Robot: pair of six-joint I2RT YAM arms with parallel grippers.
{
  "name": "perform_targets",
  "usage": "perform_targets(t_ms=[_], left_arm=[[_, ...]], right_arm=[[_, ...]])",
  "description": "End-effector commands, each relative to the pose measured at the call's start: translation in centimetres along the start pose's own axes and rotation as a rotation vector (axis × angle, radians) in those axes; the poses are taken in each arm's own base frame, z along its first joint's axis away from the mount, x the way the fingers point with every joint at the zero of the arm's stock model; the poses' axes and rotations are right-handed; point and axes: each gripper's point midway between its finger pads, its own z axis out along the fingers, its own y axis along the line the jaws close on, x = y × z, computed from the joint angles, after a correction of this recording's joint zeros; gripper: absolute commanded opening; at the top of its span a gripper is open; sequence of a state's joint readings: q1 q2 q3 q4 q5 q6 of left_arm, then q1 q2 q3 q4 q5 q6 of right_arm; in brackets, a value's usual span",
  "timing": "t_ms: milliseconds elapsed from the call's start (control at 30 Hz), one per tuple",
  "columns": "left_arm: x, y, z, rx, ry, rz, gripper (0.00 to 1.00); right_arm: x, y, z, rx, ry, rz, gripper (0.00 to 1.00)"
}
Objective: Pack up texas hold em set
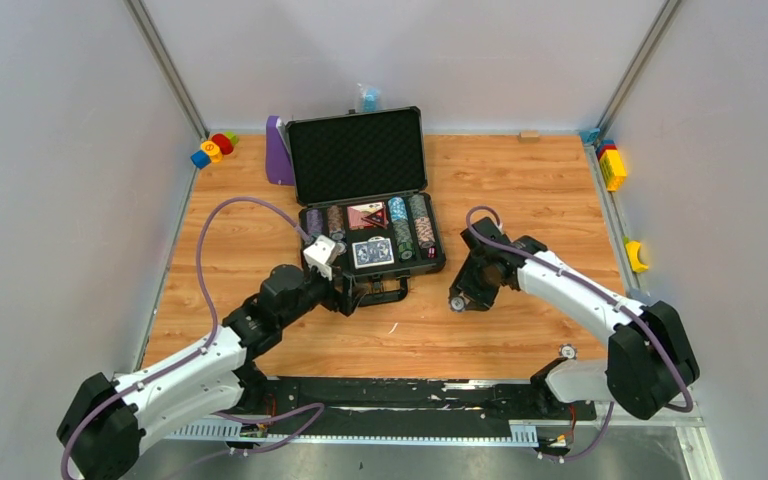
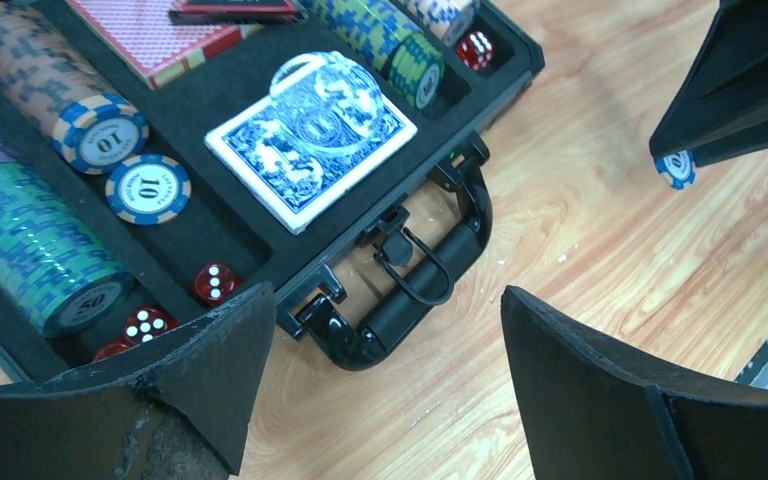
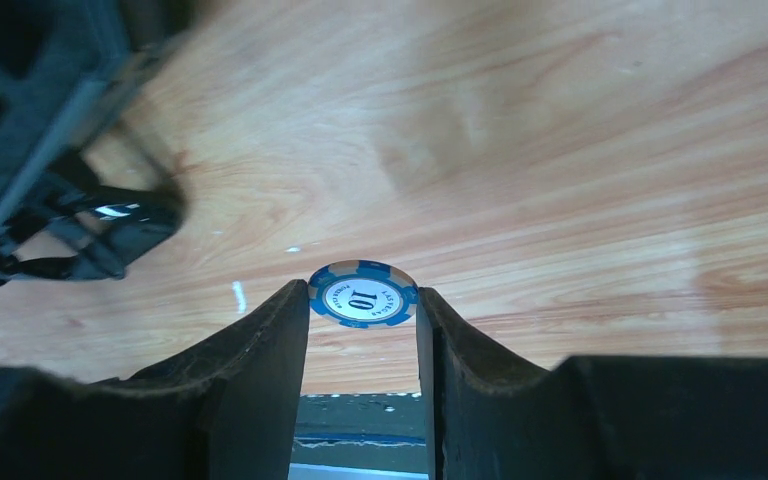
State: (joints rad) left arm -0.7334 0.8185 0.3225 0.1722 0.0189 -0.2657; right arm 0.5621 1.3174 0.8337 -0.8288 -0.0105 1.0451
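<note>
Dark grey and hard-shelled, the case (image 1: 358, 155) lies open at the middle of the wooden surface (image 1: 520, 200). Its long axis runs left to right. The foam-lined lid stands up on the far side and the handle (image 2: 430, 290) points toward the arm bases.

In the black foam are two card decks lying flat in the centre: a red-backed deck (image 1: 367, 215) farther back and a blue-backed deck (image 2: 310, 135) nearer the handle. Rows of striped chips (image 2: 20, 230), laid on edge, run front to back on both sides. There are four rows. Four red dice (image 2: 216, 282) show in the left wrist view, three grouped beside the green row and one by the rows across the tray.

One blue-and-white chip (image 3: 363, 295), marked 10, is outside the case. The right end effector (image 3: 363, 312) pinches it by its rim, face toward the wrist camera, above bare wood just right of the handle. The left end effector (image 2: 385, 300) hangs over the handle with its jaws wide apart, holding nothing.
</note>
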Motion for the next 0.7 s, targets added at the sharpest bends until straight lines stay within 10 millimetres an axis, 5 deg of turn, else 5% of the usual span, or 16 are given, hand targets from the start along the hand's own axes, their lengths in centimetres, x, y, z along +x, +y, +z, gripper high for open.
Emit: perform_targets(t_ms=[0, 200, 433, 667], left_arm=[[-4.1, 0.9, -0.7, -0.068, -0.155, -0.072, 0.91], [-3.8, 4.2, -2.8, -0.199, -0.186, -0.137, 0.91], [-3.1, 7.1, -5.9, -0.373, -0.205, -0.187, 0.9], [-2.9, 8.7, -7.5, -0.473, -0.251, -0.245, 0.84]], right_arm=[[-2.1, 4.9, -2.4, -0.113, -0.099, -0.038, 0.35], [-3.2, 13.2, -4.0, -0.248, -0.198, -0.146, 0.35], [-2.4, 23.1, -1.7, -0.307, -0.235, -0.33, 0.35], [-1.9, 29.1, 1.3, -0.362, -0.268, -0.432, 0.35]])
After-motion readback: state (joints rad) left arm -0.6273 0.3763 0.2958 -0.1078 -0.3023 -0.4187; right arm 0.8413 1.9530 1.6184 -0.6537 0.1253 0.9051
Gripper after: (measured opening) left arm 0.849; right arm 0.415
